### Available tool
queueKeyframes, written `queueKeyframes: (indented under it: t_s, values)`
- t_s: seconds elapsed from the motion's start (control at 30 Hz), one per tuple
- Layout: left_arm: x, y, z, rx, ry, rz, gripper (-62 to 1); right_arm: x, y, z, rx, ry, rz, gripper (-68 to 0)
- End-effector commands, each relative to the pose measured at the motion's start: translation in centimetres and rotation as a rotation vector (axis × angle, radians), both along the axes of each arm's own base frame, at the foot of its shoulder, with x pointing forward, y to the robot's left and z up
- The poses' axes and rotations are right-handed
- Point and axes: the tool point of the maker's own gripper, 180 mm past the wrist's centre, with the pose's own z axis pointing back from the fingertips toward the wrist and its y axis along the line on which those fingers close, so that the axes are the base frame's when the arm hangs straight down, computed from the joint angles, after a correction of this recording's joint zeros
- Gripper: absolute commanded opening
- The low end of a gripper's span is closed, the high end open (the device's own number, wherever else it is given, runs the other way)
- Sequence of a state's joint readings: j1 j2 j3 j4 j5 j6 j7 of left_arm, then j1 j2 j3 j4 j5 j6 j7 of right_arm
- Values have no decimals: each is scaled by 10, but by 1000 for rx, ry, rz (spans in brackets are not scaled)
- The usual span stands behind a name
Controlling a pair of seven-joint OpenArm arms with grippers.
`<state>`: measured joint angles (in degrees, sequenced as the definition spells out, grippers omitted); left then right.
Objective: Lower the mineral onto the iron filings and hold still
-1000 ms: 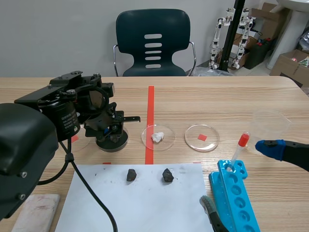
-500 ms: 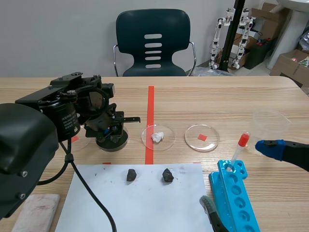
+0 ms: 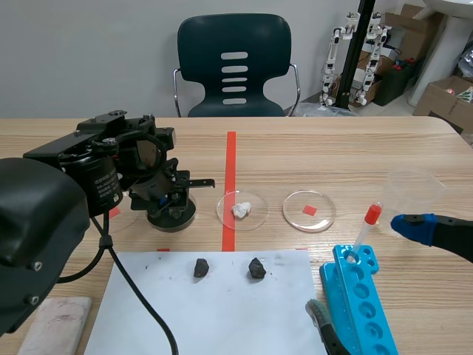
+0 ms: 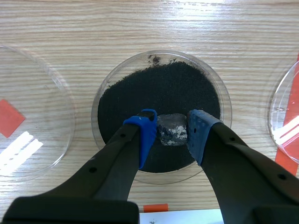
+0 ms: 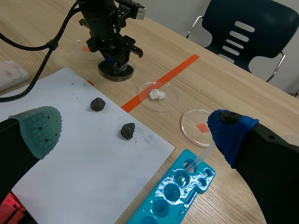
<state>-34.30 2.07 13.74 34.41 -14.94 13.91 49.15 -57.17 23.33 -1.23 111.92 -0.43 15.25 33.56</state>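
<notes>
In the left wrist view a grey-black mineral (image 4: 172, 129) is pressed between my left gripper's (image 4: 171, 131) blue pads, resting on the black iron filings (image 4: 159, 102) that fill a clear round dish (image 4: 108, 83). The scene view shows that left gripper (image 3: 171, 207) pointing down into the dark dish (image 3: 174, 219), left of the red tape line. My right gripper (image 5: 135, 133) hangs open with nothing in it above the table's right side, one pad grey-green (image 5: 39, 128), the other blue (image 5: 231, 133).
Two dark rocks (image 3: 201, 268) (image 3: 256, 268) lie on a white paper sheet (image 3: 222, 318). A dish with a white lump (image 3: 242, 210) sits over the tape and a dish with a red chip (image 3: 309, 211) stands right of it. A blue tube rack (image 3: 358, 296) holds a red-capped tube (image 3: 367, 228).
</notes>
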Motion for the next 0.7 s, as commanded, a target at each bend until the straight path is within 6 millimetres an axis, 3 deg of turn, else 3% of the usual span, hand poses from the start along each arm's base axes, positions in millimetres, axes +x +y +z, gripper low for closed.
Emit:
queueKeyframes:
  t_s: [0.0,0.2,0.67]
  values:
    - [6,1,6,15,-14,-5,-496,4,1,12,20,-38,-3,4]
    - [7,6,9,20,-32,-3,-496,4,1,12,20,-38,-3,4]
    - [10,13,75,11,-311,-32,-496,4,1,12,20,-38,-3,4]
